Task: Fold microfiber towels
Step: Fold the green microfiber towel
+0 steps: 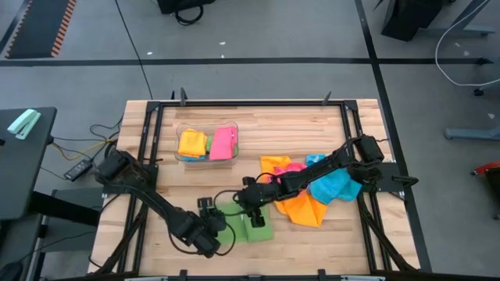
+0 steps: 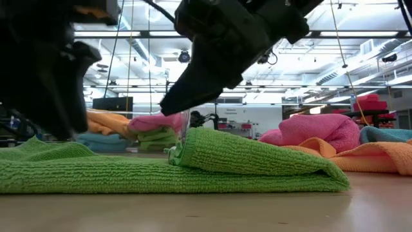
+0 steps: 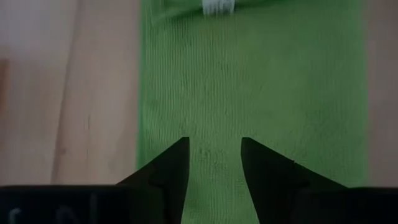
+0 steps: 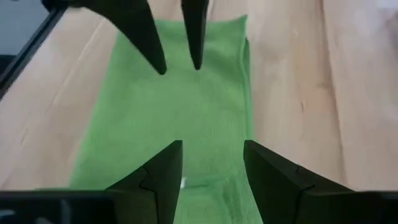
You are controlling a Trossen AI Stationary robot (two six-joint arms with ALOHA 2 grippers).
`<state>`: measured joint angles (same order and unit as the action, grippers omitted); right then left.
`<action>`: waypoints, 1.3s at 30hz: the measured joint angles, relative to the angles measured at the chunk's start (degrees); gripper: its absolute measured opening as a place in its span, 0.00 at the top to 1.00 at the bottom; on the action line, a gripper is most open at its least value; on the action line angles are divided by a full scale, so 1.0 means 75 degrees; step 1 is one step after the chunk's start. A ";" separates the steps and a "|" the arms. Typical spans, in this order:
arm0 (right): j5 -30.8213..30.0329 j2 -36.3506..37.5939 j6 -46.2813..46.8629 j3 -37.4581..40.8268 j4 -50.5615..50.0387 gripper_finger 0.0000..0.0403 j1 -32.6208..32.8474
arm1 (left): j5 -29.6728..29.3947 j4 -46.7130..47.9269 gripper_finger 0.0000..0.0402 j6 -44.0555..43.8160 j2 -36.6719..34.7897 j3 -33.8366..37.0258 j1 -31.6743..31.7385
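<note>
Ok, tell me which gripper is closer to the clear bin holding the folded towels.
Left. The left gripper hovers over the green towel's end nearer the bin; the right gripper is over its middle.

1. the high view is evenly and softly lit from overhead; the wooden table (image 1: 328, 234) reads bright, with only faint shadows under the arms.
2. the low view looks into rows of ceiling lights (image 2: 322, 61) that glare white, so the near arm parts go to black silhouette.
3. in that view the green towel (image 2: 244, 161) shows crisp weave in front, while the room behind is soft.
4. the left wrist view is blurred and flat; the left gripper (image 3: 214, 146) fingers are dark shapes without detail.
5. the right wrist view is bright, the right gripper (image 4: 211, 149) edges soft, the wood pale and washed out.
</note>
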<state>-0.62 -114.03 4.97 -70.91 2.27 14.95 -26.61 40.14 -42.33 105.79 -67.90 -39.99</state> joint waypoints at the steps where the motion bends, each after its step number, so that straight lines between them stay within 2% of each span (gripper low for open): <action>1: 0.0002 -0.0007 0.0001 0.0000 -0.0033 0.56 0.0000 | 0.0002 0.0030 0.62 -0.0011 0.0074 0.0004 0.0003; 10: 0.0029 -0.0576 -0.0055 0.0001 0.0460 0.57 -0.0044 | -0.0040 0.0028 0.68 -0.0062 0.0298 0.0006 -0.0011; 33: -0.0026 -0.0584 -0.0202 0.0019 0.0141 0.57 -0.0226 | -0.0108 -0.0011 0.72 0.0018 0.0298 0.0006 0.0003; 39: -0.0023 -0.0584 -0.0042 0.0385 0.0623 0.57 -0.0232 | -0.0108 -0.0008 0.72 0.0017 0.0298 0.0006 0.0003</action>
<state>-0.80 -118.41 4.66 -68.03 6.94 13.21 -27.42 40.07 -42.20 108.03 -67.85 -39.97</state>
